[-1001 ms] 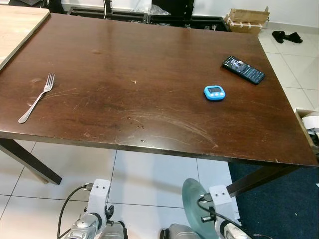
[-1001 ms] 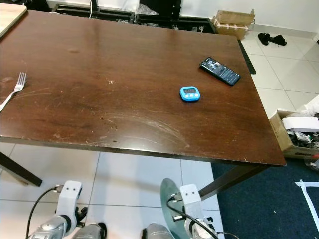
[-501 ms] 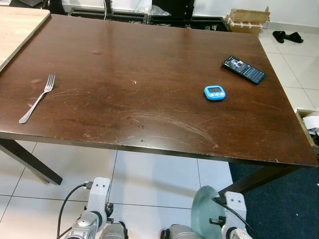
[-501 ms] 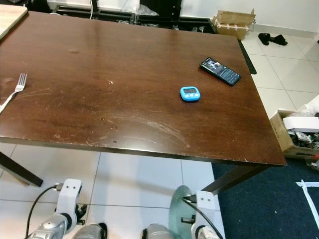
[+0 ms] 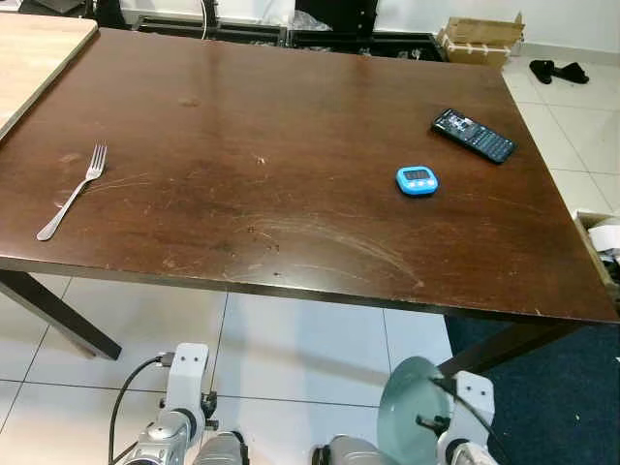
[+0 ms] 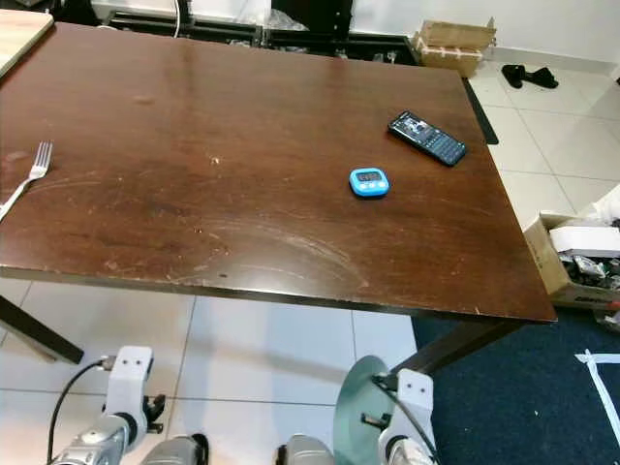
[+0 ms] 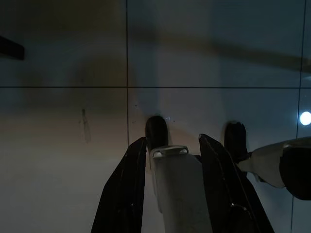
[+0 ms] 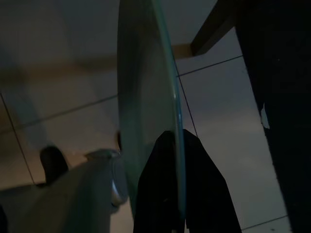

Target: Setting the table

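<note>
Nearest, below the counter's front edge, the right pincer [image 8: 175, 194] is clenched on the rim of a pale green glass plate [image 5: 407, 412], held on edge over the white floor tiles [image 5: 300, 339]. The plate's lower part is cut off by the bottom of the head views, and in the dim right wrist view its far rim runs out of the picture. The left pincer [image 7: 170, 145] hangs low beside the robot's legs, its two black fingers [image 7: 129, 184] spread apart and holding nothing; that view is dark and little beyond floor tiles can be made out.

The dark brown counter [image 5: 291, 194] has a broad scuffed stretch along its near edge, bare and open. A fork [image 5: 73, 192] lies near the left edge, tines pointing away. Toward the right side, a small blue timer [image 5: 418, 179] sits well apart from the fork, and just beyond it a black phone [image 5: 473, 135] lies close to the right edge. A lighter wooden surface [image 5: 34, 48] adjoins the far left corner, partly cut off. A cardboard box [image 6: 572, 257] on the floor at right is cropped by the frame.
</note>
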`<state>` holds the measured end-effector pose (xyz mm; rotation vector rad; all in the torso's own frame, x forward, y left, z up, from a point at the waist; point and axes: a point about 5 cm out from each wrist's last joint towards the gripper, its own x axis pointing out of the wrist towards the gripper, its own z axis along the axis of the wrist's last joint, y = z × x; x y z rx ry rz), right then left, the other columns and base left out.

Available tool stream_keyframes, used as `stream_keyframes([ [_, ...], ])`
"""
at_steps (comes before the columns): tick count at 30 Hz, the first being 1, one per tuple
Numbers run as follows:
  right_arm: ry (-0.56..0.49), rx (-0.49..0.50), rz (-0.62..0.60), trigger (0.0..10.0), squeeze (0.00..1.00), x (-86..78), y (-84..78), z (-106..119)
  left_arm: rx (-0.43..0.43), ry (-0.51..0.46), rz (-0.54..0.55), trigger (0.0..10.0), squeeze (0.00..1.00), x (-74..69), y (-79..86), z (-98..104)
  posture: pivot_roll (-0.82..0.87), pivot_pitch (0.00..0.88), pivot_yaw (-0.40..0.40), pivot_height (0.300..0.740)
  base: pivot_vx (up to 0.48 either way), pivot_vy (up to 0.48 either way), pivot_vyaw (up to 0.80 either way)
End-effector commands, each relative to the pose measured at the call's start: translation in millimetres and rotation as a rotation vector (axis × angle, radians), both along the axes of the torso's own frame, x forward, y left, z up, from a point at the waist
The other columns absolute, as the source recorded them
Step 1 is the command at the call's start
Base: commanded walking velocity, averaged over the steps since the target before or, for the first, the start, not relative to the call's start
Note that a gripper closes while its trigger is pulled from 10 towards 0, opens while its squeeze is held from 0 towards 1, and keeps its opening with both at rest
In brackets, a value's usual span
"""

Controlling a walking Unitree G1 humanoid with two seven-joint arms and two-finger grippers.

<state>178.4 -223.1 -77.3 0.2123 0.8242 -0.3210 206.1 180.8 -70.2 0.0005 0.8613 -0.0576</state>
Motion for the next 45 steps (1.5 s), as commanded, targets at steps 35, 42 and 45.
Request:
stream_keyframes([
  [35, -0.046, 0.016, -0.059, 10.0, 0.00, 1.1, -0.1, 1.7, 0.002, -0.024, -0.039, 10.0, 0.00, -0.3, -2.6, 0.5, 0.03, 0.079, 0.001, 0.740, 0.000, 0.000, 0.00],
  [42, -0.046, 0.016, -0.056, 10.0, 0.00, 1.9, -0.5, 2.1, -0.005, -0.025, -0.041, 10.0, 0.00, 0.2, -3.9, 0.7, 0.03, 0.080, 0.001, 0.740, 0.000, 0.000, 0.00],
  [45, -0.046, 0.016, -0.056, 10.0, 0.00, 1.8, -0.6, 2.1, -0.006, -0.024, -0.041, 10.0, 0.00, 0.1, -4.2, 0.5, 0.03, 0.080, 0.001, 0.740, 0.000, 0.000, 0.00],
])
